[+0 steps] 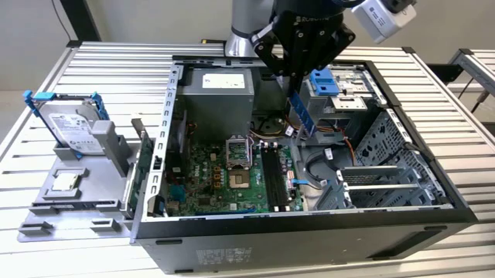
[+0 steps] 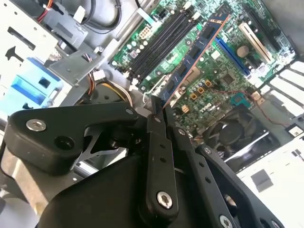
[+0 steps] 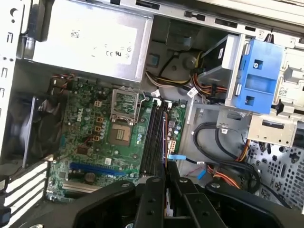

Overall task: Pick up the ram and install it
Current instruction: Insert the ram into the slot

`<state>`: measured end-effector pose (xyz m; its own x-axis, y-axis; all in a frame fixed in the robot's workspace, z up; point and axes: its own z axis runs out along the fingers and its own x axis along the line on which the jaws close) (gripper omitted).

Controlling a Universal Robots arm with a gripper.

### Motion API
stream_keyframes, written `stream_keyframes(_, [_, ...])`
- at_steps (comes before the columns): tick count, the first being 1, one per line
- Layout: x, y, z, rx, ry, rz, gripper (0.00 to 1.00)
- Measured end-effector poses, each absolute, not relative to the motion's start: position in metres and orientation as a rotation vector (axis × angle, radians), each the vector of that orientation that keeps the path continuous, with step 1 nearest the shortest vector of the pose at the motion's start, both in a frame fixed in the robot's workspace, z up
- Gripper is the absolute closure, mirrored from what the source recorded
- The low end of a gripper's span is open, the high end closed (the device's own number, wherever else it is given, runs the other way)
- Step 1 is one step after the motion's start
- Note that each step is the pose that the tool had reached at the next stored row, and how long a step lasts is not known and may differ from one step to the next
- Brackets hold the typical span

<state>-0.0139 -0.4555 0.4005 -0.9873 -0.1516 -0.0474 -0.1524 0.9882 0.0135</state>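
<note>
1. The ram, a long, thin dark-blue circuit-board stick with dark chips (image 1: 301, 116), is in the air, hanging on end. Its top end is pinched and its lower end points down into the open case. In the second wrist view the stick (image 2: 190, 64) reaches out from the fingertips over the board.
2. Your black 2-fingered gripper (image 1: 293, 86) is closed narrow on that top end, with 1 finger on each flat face of the ram. You can see the clamp close up in the second wrist view (image 2: 158, 108).
3. Below the ram lies the row of long black memory slots (image 1: 275, 171). The stick is clear of them and not seated.
4. The slots sit on the green motherboard (image 1: 220, 179), just beside the square silver processor socket (image 1: 236, 156).
5. The board lies in the dark-grey tower case (image 1: 309, 240), which rests on its side with the panel off. A grey power supply box (image 1: 217, 92) and a blue plastic drive caddy (image 1: 325, 81) are at its far end.
6. The case stands on the slatted metal table (image 1: 116, 58).
7. At the exterior view's left, outside the case and well apart from the ram, a silver boxy hard drive in a blue bracket (image 1: 73, 124) stands on a grey plastic tray (image 1: 69, 200).
</note>
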Motion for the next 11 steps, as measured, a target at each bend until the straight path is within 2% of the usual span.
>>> stream_keyframes(11, [-0.0139, -0.4555, 0.4005, -0.1, 3.093, 0.023, 1.0])
